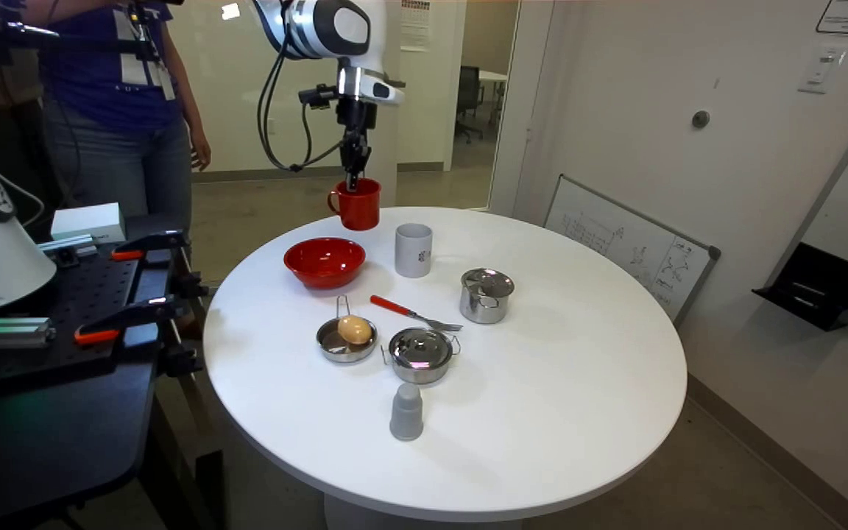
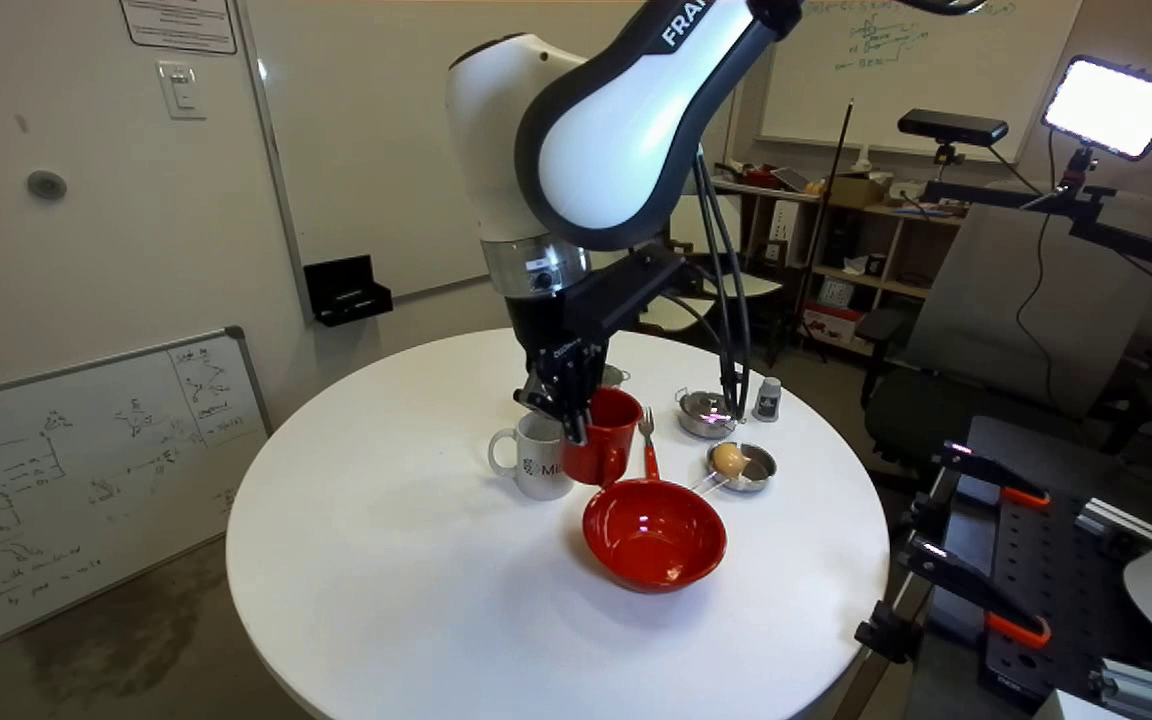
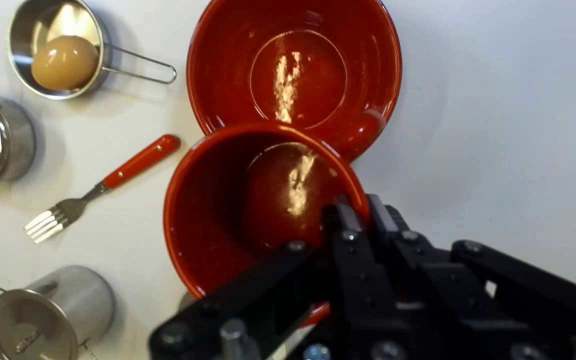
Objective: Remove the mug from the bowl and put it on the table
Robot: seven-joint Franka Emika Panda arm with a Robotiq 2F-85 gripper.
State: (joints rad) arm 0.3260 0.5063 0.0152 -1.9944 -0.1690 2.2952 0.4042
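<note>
1. Grasping the mug (image 2: 611, 440) with the gripper (image 3: 365, 214), clenched across the wall at the rim: 1 of the 2 fingers (image 3: 353, 252) inside, 1 outside.
2. Holding it aloft, out of the bowl (image 3: 298, 70) and not yet on the table (image 2: 406, 590), more or less upright in both exterior views, with the handle (image 3: 363, 131) towards the bowl in the wrist view.
3. Expect some swing from a pinch so far off centre; move smoothly, with the squeeze firm and the mouth level.
4. Shift clear of the bowl before lowering: overlapping in the wrist view, so probably too near for a straight drop without clipping the edge.
5. Give room to the pale cup (image 2: 539, 470) too, partly behind the mug in an exterior view; hard to judge the gap between.
6. Head for the bare table beside the bowl, on the side away from the fork (image 3: 113, 179) and the lidded pot (image 1: 485, 305).
7. Lower slowly, settle the base flat, then release and rise straight up, drawing the inside finger out without catching the rim.
8. Reaching from above, with the wrist (image 1: 359, 82) pointing down and the arm (image 2: 601, 160) high in both exterior views.
</note>
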